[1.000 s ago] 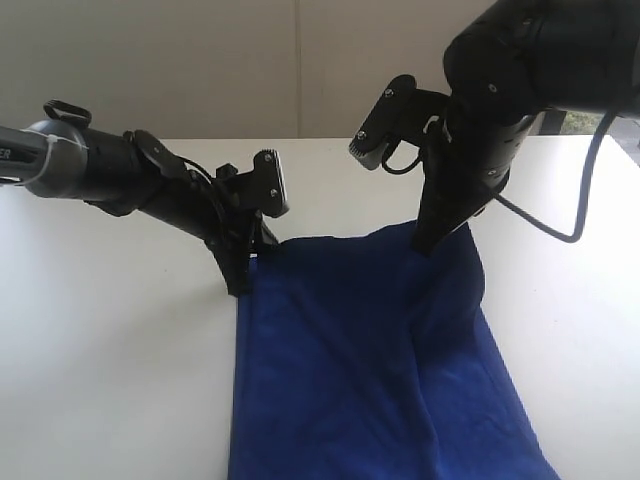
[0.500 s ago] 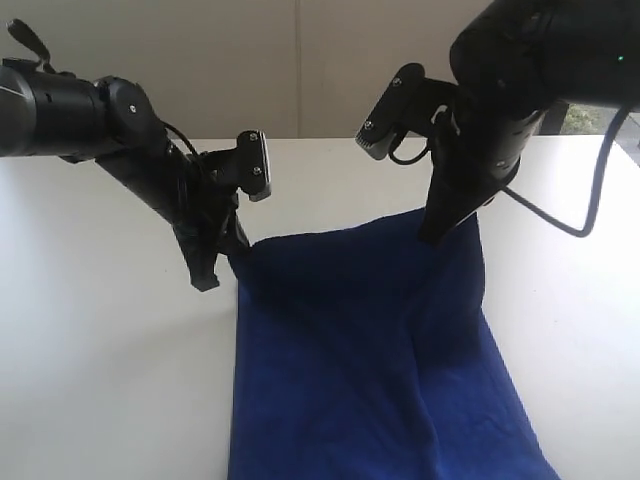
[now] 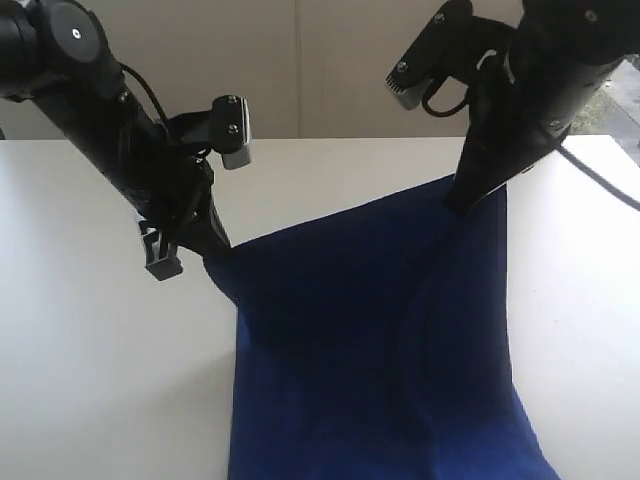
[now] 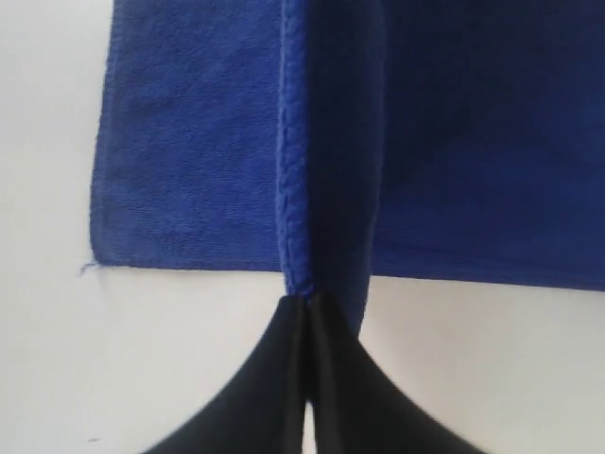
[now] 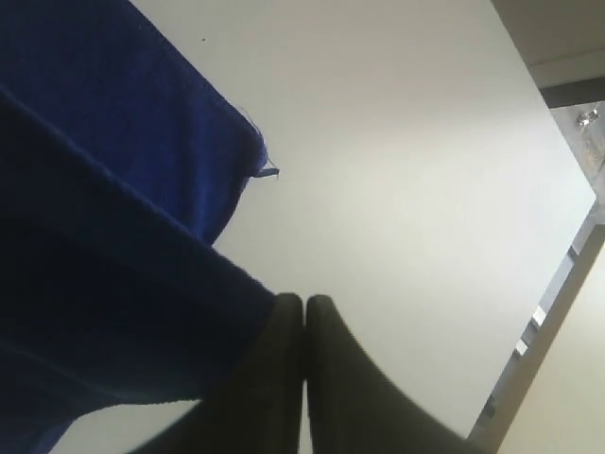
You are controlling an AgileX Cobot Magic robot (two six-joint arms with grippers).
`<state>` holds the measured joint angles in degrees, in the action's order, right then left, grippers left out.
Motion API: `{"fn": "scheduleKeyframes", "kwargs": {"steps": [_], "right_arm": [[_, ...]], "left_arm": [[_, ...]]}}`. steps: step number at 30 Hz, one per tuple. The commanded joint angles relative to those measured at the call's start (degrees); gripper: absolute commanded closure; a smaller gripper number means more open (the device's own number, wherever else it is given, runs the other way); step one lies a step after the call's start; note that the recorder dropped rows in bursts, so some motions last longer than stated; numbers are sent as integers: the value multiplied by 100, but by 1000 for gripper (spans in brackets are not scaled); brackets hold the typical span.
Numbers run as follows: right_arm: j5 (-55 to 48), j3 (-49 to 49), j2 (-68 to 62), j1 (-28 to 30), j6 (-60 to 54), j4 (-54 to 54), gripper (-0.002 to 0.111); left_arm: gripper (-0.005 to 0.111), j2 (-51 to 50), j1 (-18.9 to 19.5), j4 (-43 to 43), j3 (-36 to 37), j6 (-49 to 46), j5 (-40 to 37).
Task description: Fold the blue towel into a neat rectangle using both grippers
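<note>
Jaws tight on blue towel [image 3: 370, 330].

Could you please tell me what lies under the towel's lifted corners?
Under the corners pinched by the left claw and right claw, only more towel and white table show. Anything beneath the flat cloth is hidden.

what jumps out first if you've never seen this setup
The blue towel grabs the eye first, a deep blue sheet across the middle of the white table. Its far edge is pinched at both ends and held up off the table, by the left gripper on the left and the right gripper on the right. The cloth slopes down from the two black arms like a tent.
</note>
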<state>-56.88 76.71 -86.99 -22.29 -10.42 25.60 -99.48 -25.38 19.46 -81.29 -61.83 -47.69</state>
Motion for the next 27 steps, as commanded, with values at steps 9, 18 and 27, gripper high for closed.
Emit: {"fn": "scheduleKeyframes", "kwargs": {"steps": [9, 18, 27], "right_arm": [[-336, -634, 1115, 0, -242, -503, 108], [-349, -1234, 2153, 0, -242, -748, 108], [-780, -1351, 2954, 0, -242, -956, 108]], "left_arm": [[107, 757, -3, 621, -15, 172, -1839], [107, 969, -158, 1032, -2, 524, -2227], [107, 1381, -795, 757, -2, 1199, -2227]]}}
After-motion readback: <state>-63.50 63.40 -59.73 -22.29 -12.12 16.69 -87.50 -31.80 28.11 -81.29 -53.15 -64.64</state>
